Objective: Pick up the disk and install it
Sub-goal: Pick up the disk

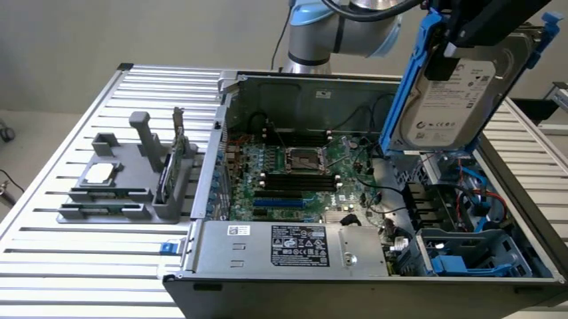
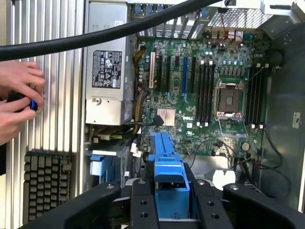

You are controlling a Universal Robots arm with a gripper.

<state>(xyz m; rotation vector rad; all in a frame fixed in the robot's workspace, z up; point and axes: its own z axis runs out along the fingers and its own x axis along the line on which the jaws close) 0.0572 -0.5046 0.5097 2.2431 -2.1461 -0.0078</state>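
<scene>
Claw clamped on disk, blue carrier edge; disk upright above case. Judgement: carry steady, clear of cables inside case.

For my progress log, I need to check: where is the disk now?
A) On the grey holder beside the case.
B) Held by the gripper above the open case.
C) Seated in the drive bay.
B: the disk, in its blue carrier, hangs from the gripper over the open computer case.

Silver-grey, white-labelled disk in blue carrier; green motherboard.
</scene>
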